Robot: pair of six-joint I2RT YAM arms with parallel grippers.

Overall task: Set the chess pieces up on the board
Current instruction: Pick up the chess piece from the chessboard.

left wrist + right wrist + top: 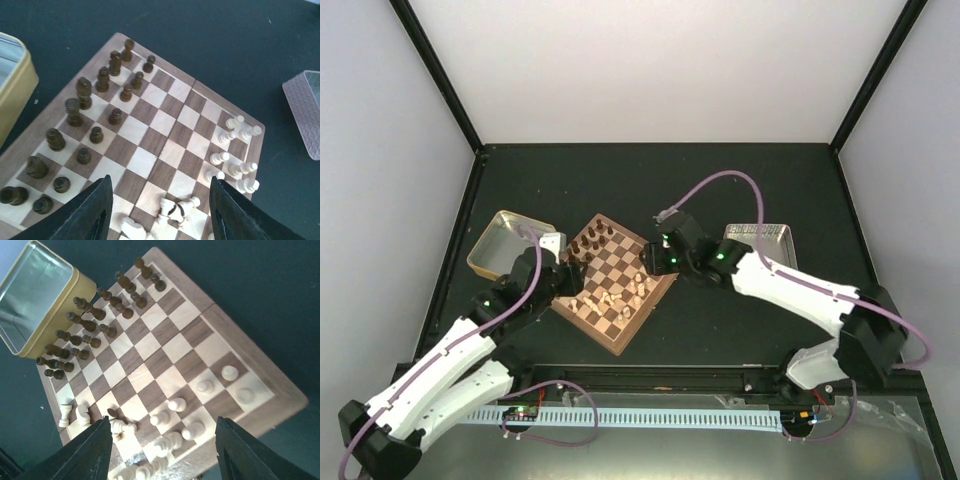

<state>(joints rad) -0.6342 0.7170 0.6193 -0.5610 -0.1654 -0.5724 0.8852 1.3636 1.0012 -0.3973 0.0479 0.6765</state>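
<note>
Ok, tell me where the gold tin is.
In the top view the gold tin lies on the left side of the table, just beside the board, along the edge where the dark pieces stand.

Overhead view: light even and diffuse. White back wall (660,70) very bright, close to washed out. Dark desk (720,190) matte; shadows soft and short.

Left wrist view: board (165,125) sharp, pale pieces (219,158) slightly overexposed, fingers (95,210) dark and soft-edged.

Right wrist view: pale pieces nearest the lens blurred. Gold tin (84,286) interior carries a bright reflection.
</note>
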